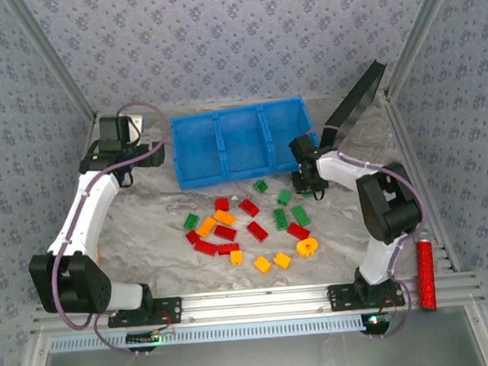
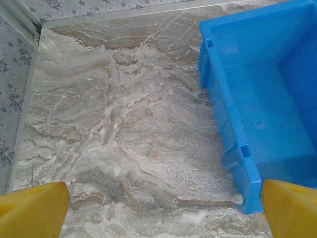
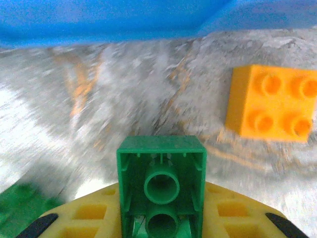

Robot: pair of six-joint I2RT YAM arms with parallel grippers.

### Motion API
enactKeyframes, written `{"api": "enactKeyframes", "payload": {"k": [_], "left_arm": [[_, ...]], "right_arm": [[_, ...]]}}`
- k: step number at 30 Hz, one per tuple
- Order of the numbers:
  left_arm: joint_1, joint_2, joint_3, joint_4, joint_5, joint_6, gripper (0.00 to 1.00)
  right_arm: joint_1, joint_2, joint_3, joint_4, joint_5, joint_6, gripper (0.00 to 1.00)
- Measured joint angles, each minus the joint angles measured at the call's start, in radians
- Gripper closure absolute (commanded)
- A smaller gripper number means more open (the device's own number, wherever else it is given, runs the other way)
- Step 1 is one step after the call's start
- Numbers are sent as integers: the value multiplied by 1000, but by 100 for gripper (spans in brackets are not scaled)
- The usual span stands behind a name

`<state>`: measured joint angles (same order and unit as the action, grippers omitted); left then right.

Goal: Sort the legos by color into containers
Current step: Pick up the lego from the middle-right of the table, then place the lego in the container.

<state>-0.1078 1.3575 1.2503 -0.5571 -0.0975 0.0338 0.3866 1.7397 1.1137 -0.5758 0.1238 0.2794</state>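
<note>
Red, green and orange-yellow legos (image 1: 247, 229) lie scattered on the marble table in front of the blue three-compartment tray (image 1: 224, 178); an orange-yellow ring (image 1: 307, 246) lies at the right of the pile. My right gripper (image 1: 306, 179) hangs just off the tray's near right corner, shut on a green lego (image 3: 161, 183) whose hollow underside faces the camera. An orange-yellow brick (image 3: 270, 101) and another green brick (image 3: 20, 206) lie close by. My left gripper (image 1: 134, 172) is open and holds nothing, over bare table left of the tray (image 2: 233, 124). The compartments I can see hold nothing.
A black checker-patterned panel (image 1: 360, 99) leans at the back right by the tray. A red cylinder (image 1: 425, 273) lies at the right near the front rail. Patterned walls enclose the table on three sides. Bare marble (image 2: 124, 129) spreads left of the tray.
</note>
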Motion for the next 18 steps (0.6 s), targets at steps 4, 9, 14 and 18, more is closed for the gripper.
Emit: {"api": "enactKeyframes", "payload": {"k": [4, 9, 14, 18], "left_arm": [[0, -10, 4, -18, 0, 9, 1], [0, -11, 6, -27, -1, 11, 1], [0, -13, 5, -28, -9, 11, 1], [0, -16, 5, -28, -22, 11, 1]], "right_arm": [[11, -113, 66, -74, 3, -10, 73], [6, -108, 245, -69, 21, -34, 72], [5, 38, 402, -32, 43, -70, 72], [5, 204, 525, -26, 63, -95, 72]]}}
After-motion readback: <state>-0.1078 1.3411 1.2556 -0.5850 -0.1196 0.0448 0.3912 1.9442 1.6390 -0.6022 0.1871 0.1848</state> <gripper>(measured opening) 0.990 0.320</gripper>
